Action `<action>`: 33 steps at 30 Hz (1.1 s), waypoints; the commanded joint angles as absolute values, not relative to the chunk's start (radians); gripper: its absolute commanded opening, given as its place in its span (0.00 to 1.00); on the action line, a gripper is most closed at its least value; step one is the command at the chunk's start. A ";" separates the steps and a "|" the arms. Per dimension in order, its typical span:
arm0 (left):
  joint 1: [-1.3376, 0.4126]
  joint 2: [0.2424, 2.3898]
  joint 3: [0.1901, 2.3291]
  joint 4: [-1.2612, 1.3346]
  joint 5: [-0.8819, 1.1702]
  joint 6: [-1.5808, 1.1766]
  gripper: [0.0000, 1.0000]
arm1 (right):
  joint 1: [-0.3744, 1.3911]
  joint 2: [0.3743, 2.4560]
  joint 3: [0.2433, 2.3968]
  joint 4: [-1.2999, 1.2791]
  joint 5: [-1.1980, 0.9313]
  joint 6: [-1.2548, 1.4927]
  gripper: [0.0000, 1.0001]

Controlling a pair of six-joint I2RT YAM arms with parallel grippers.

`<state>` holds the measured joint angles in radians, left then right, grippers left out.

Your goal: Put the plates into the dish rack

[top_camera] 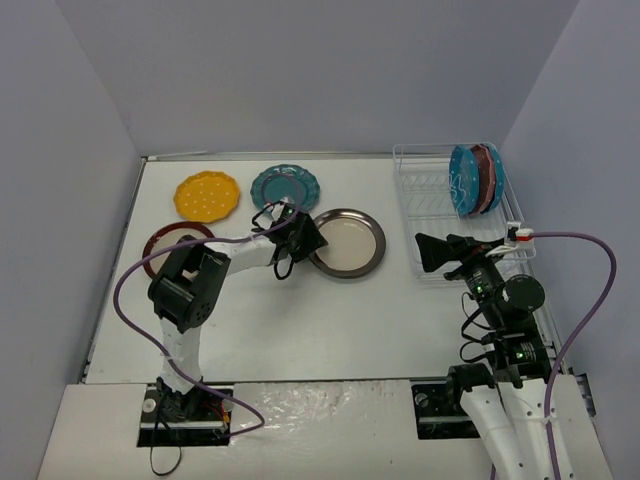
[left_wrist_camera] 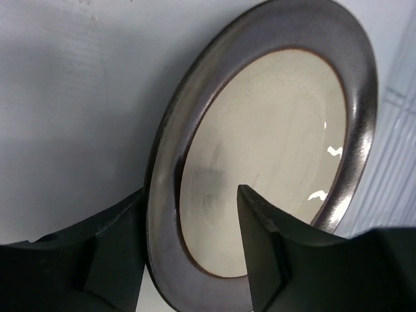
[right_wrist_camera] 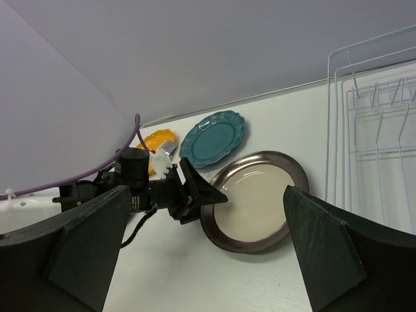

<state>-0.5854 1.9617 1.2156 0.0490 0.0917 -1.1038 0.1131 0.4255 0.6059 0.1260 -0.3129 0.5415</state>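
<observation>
Jaws of the right gripper (top_camera: pixel 420 252) gape, holding nothing, at the near left corner of the dish rack (top_camera: pixel 432 215). Left of the rack, the left gripper (left_wrist_camera: pixel 192 260) straddles the rim of the brown-rimmed plate (top_camera: pixel 350 245), which lies flat; whether it pinches, I cannot tell. Several plates (top_camera: pixel 475 180) stand at the rack's far end.

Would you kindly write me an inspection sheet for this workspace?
Surface: white table.
Job's things: yellow plate, teal plate, maroon-rimmed plate and dark-rimmed plate flat on table; blue plate and others upright in dish rack.
Clutter: nothing seen.
Tools: left tool open, straddling dark-rimmed plate's rim; right tool open, empty, near rack.
Cables: left cable and right cable, purple, loop off arms.
Surroundings: grey walls on three sides.
</observation>
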 commanded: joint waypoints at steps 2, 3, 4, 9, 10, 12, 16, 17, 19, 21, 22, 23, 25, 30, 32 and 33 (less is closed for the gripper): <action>-0.601 2.016 1.149 0.058 0.110 -1.149 0.36 | 0.123 0.454 0.609 0.192 -0.337 0.538 1.00; -0.601 2.016 1.138 0.065 0.106 -1.150 0.30 | 0.123 0.461 0.609 0.192 -0.339 0.541 1.00; -0.601 2.012 1.126 0.074 0.108 -1.152 0.23 | 0.124 0.472 0.606 0.192 -0.342 0.544 1.00; -0.598 1.960 1.058 0.116 0.116 -1.142 0.00 | 0.124 0.544 0.579 0.207 -0.391 0.572 1.00; -0.596 1.939 1.038 0.123 0.115 -1.139 0.00 | 0.125 0.560 0.568 0.223 -0.407 0.586 1.00; -0.586 1.878 0.983 0.134 0.117 -1.135 0.00 | 0.133 0.595 0.534 0.280 -0.443 0.636 1.00; -0.541 1.719 0.858 0.152 0.118 -1.124 0.00 | 0.186 0.692 0.486 0.386 -0.464 0.704 1.00; -0.530 1.686 0.837 0.157 0.119 -1.119 0.00 | 0.225 0.711 0.479 0.402 -0.457 0.713 1.00; -0.506 1.613 0.786 0.158 0.123 -1.119 0.00 | 0.280 0.767 0.463 0.447 -0.426 0.735 1.00; -0.482 1.521 0.739 0.158 0.131 -1.117 0.00 | 0.382 0.843 0.449 0.512 -0.375 0.759 1.00; -0.474 1.476 0.722 0.158 0.136 -1.117 0.00 | 0.420 0.871 0.447 0.551 -0.345 0.766 1.00; -0.467 1.443 0.700 0.158 0.138 -1.118 0.00 | 0.463 0.908 0.446 0.581 -0.324 0.772 1.00; -0.453 1.389 0.678 0.161 0.150 -1.127 0.00 | 0.532 0.983 0.451 0.626 -0.287 0.783 1.00; -0.406 1.274 0.621 0.180 0.195 -1.154 0.00 | 0.621 1.151 0.465 0.715 -0.210 0.815 1.00; -0.391 1.235 0.599 0.192 0.207 -1.163 0.00 | 0.627 1.192 0.467 0.732 -0.187 0.815 1.00; -0.387 1.224 0.594 0.196 0.211 -1.167 0.00 | 0.629 1.202 0.468 0.736 -0.177 0.815 1.00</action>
<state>-0.4135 1.3145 0.5873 0.1240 0.1742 -1.1473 0.6176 1.1596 0.4408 0.5675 -0.2720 0.7908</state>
